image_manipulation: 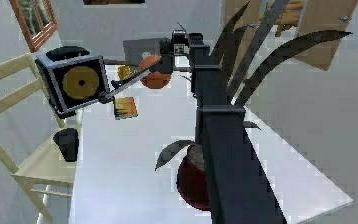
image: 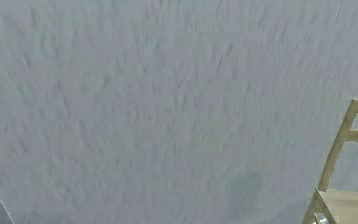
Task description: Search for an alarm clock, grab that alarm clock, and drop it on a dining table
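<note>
- In the arm side view the arm [image_manipulation: 222,130] is a dark square bar that rises from the bottom edge just right of the middle and narrows toward the upper middle of the frame.
- At its far end the claw [image_manipulation: 115,87] points toward the left of the frame, with its thin fingers [image_manipulation: 135,72] slanting down and leftward.
- The claw holds the alarm clock [image_manipulation: 72,85], a black cube with a round yellow face. It hangs at the finger ends in the left of the frame, clear of the table [image_manipulation: 127,160].
- The table is white and fills the lower half of the frame.
- Past its left edge is a dark cup, and on the table stands a dark red pot [image_manipulation: 192,178] with long dark leaves [image_manipulation: 287,55] beside the arm.
- A round orange thing [image_manipulation: 157,78] and a grey panel [image_manipulation: 140,48] lie farther up the table.
- A light wooden chair [image_manipulation: 17,100] stands at the table's left side.
- A framed picture [image_manipulation: 32,20] hangs on the wall at the upper left.
- The forward view faces a grey-blue wall [image: 167,100], with a light wooden frame [image: 349,140] at the right edge.
</note>
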Available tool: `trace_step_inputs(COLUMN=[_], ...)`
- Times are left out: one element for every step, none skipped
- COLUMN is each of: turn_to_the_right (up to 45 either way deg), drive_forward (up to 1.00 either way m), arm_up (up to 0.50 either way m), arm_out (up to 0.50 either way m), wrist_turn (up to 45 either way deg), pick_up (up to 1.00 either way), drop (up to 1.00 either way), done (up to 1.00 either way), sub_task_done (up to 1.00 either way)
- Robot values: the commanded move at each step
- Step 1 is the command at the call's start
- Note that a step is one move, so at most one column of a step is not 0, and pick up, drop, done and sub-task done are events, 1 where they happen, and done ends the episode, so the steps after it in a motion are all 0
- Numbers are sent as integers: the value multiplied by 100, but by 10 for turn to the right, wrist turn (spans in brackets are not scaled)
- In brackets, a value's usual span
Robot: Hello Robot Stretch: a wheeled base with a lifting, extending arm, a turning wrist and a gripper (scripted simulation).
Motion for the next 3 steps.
trace_step_inputs(turn_to_the_right=[0,0,0], drive_forward=[0,0,0], arm_up=[0,-32,0], arm_out=[0,0,0], wrist_turn=[180,0,0], pick_up=[0,0,0], drop=[0,0,100], done=[0,0,0], sub_task_done=[0,0,0])
